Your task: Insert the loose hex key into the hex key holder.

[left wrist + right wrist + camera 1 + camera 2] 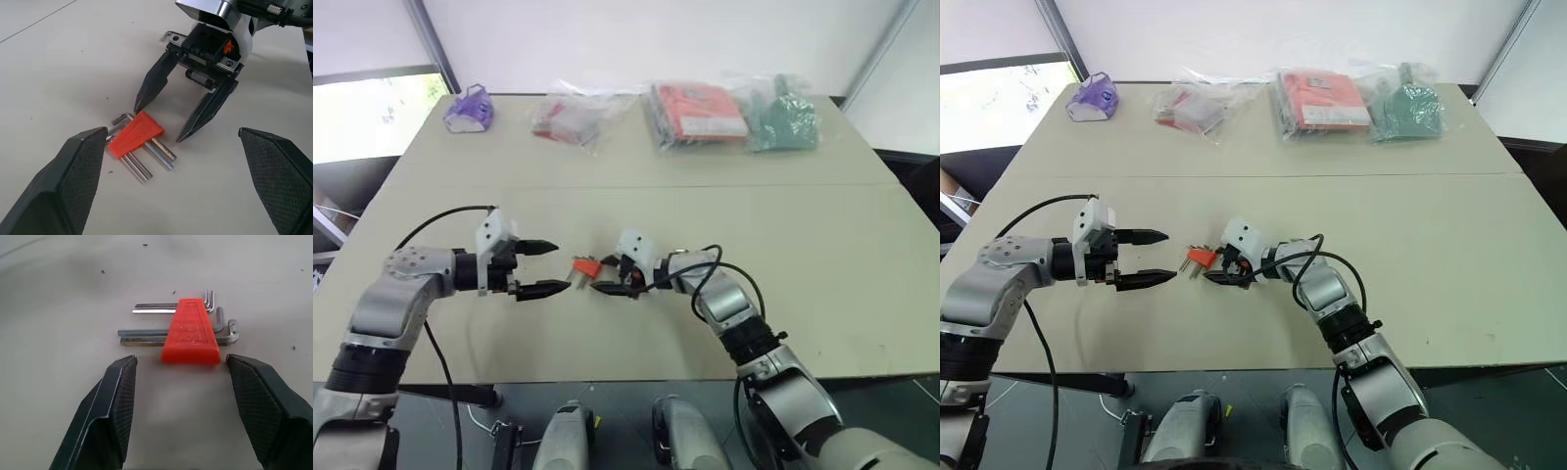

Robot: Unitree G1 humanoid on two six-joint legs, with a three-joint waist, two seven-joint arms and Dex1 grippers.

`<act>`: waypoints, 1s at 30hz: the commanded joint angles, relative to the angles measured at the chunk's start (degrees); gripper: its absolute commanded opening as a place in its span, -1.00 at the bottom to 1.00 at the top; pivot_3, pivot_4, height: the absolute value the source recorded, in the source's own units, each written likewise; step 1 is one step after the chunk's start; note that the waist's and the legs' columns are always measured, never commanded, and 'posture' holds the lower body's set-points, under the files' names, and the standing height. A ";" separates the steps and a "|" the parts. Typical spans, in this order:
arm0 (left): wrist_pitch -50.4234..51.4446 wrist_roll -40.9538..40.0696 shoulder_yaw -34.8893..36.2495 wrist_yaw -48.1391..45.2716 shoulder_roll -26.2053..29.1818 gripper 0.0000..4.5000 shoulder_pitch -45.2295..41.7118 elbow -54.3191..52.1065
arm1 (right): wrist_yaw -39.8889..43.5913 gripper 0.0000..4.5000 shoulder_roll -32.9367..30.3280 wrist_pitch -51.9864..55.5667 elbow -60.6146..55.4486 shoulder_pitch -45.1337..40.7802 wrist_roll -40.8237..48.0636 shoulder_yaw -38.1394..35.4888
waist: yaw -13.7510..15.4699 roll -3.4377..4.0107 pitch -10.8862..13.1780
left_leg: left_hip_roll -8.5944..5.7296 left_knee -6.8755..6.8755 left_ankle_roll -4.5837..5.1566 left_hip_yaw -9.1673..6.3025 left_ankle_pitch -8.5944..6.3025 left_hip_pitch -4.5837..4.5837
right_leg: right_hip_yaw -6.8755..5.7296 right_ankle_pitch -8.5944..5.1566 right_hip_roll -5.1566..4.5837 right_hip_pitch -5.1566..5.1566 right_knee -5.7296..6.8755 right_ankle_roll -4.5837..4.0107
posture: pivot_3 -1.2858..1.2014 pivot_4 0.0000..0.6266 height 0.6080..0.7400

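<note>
We saw the small orange-red wedge-shaped plastic hex key holder (pixel 191 333) lying flat on the beige worktop (pixel 724 215), between the two tools. Several thin silver-grey L-shaped metal hex keys (pixel 146 335) ran through it, long shafts sticking out one side and short bent ends out the other. We could not tell which of them, if any, was the loose hex key; all lay in or against the holder.

The right tool (pixel 168 120) pointed at the holder with its two black fingers spread partly apart, wider than the holder's broad end, tips just short of it, one tip near each corner. It held nothing; we saw no contact with holder or keys.

The left tool (pixel 546 266) sat on the holder's other side, facing the right tool, its black fingers spread wide and empty, tips near the holder but apart from it.

Beyond both tools, well apart along the worktop's far edge, we noted a purple object in clear plastic (pixel 469 110), a clear bag with red contents (pixel 566 119), a big red packet in clear plastic (pixel 697 114) and a green packet in clear plastic (pixel 783 119) just beside it.
</note>
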 commanded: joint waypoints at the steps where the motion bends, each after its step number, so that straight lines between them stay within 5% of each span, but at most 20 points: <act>1: -1.03 0.05 0.84 0.43 -0.08 1.00 -0.43 -1.18 | -1.32 0.33 0.64 -1.08 1.05 -0.82 -0.06 0.61 | -0.02 0.00 0.00 | 0.00 0.00 0.00 0.00 0.00 0.00 | 0.00 -0.01 0.00 0.00 0.00 -0.02 | 0.03 -0.52 1.00; 5: -1.06 0.17 0.98 0.79 -0.20 1.00 -0.32 -1.32 | -2.36 0.33 0.99 -1.86 2.35 -1.09 -0.43 0.91 | -0.04 0.00 0.00 | 0.01 0.00 0.00 0.00 0.00 0.02 | 0.00 -0.02 0.00 0.00 0.01 -0.06 | 0.03 -0.52 1.00; 11: -1.16 0.40 1.03 1.19 -0.38 1.00 -0.40 -1.21 | -3.96 -0.56 1.29 -2.84 3.68 -1.41 -0.80 1.13 | -0.06 0.00 0.00 | 0.02 0.00 0.00 0.00 0.00 0.02 | 0.00 0.00 0.01 0.00 0.01 -0.03 | 0.03 -0.52 1.00; 20: -1.76 0.89 0.76 1.21 -0.64 1.00 -1.02 0.03 | -2.98 -0.56 0.12 -6.84 2.33 -1.63 -1.32 1.94 | -0.12 0.00 0.00 | 0.04 0.00 0.00 0.01 0.00 0.04 | 0.00 -0.01 0.03 0.00 0.01 -0.09 | 0.03 -0.52 1.00; 30: 7.91 -6.55 5.18 -0.82 -0.72 1.00 -11.26 10.06 | -3.95 -0.56 -12.64 -36.98 -1.73 -10.16 -9.37 2.05 | 0.24 -0.03 0.04 | 0.02 0.03 0.00 0.02 0.00 -0.18 | -0.01 0.09 0.02 -0.18 0.00 0.10 | 0.03 -0.52 1.00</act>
